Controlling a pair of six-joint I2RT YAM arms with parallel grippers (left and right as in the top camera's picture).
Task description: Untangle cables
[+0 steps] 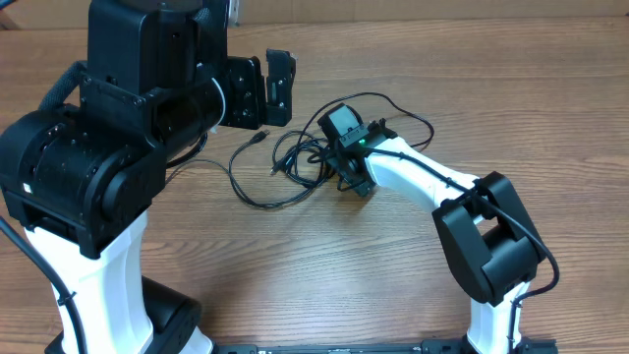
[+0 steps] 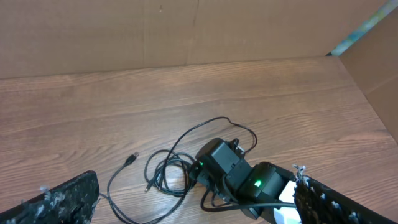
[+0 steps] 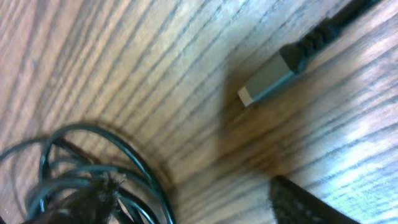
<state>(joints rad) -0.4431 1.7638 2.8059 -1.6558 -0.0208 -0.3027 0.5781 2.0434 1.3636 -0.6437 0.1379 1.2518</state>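
The cables (image 1: 295, 162) are thin black cords in a loose tangle at the table's middle, with a wide loop (image 1: 251, 192) trailing left and a plug end (image 1: 260, 138) lying free. My right gripper (image 1: 341, 167) is down at the tangle's right edge. In the right wrist view it is open (image 3: 193, 208), its left finger resting on the coil (image 3: 93, 168) and bare wood between the fingers. A silver-tipped plug (image 3: 267, 78) lies ahead. My left gripper (image 1: 279, 87) is open and empty, held above the table behind the cables. The left wrist view also shows the tangle (image 2: 168, 177).
The right arm's own thicker cable (image 1: 418, 123) loops beside the tangle. The left arm's raised upper part fills the left side. A cardboard wall (image 2: 186, 31) stands behind the wooden table (image 1: 324, 265).
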